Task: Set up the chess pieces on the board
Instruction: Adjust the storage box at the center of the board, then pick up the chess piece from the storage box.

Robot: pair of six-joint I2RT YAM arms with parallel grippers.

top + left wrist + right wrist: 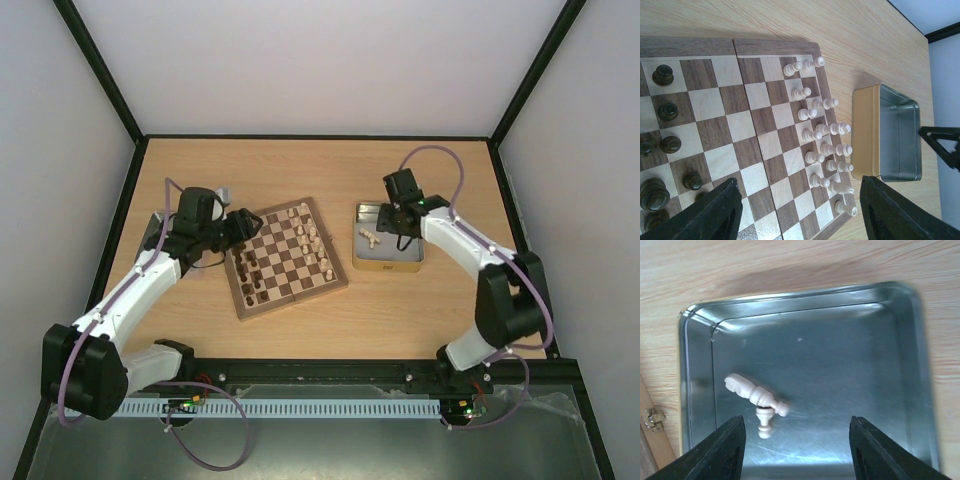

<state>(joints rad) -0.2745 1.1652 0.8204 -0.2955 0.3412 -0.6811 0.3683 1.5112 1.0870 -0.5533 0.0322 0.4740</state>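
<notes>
My left gripper (238, 232): jaws spread wide, nothing between them, hovering over left edge of board (285, 258), above dark pieces (667, 111). Along board's right side, pale pieces (825, 130) stand in two rows. My right gripper (796, 422): jaws apart, empty, above open metal tin (695, 340) right of board. On tin floor, tipped over: bigger piece (752, 390), with pawn (764, 422) touching it.
</notes>
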